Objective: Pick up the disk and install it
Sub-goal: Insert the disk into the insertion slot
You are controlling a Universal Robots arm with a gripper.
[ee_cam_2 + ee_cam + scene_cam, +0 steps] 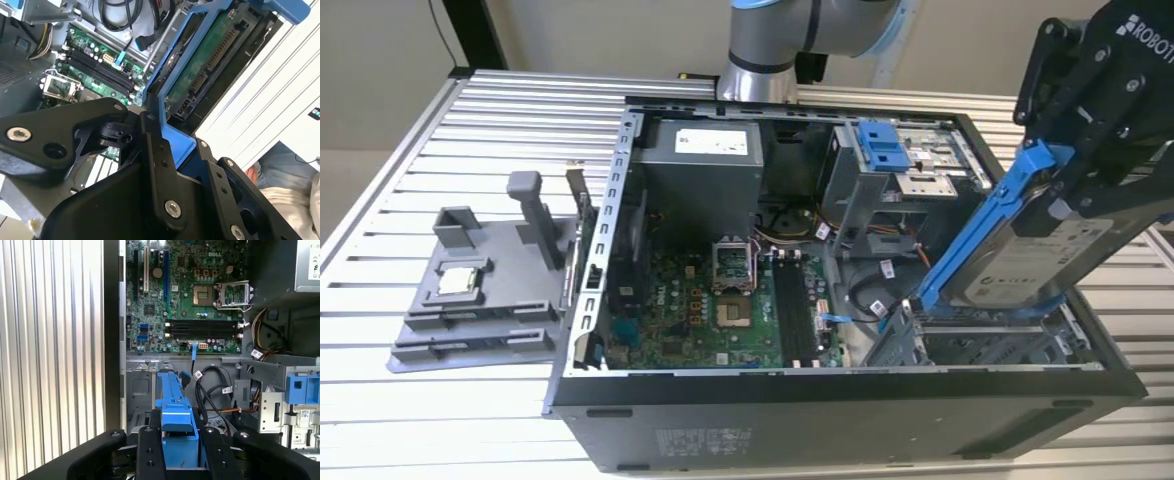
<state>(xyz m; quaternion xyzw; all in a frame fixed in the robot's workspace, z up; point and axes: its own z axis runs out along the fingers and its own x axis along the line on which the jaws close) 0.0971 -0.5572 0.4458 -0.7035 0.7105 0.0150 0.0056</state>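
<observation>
Disk (1047, 255) clamped in the gripper (1067, 198) jaws, tilted; drive bay (987, 345) below jaws. Insertion step; likely needs squaring to bay.

On my screen the rectangular metal disk (1043, 265) reads silver-grey, its label white with fine dark print and its plastic bracket (981, 235) bright blue. The jointed metal gripper (1057, 205) is matte black. The flat circuit board (720, 295) is green, dotted with black slots. The boxy steel computer case (854, 410) is black, the ribbed aluminium table (507, 100) striped pale silver, and the moulded plastic fixture (494, 300) plain grey.
</observation>
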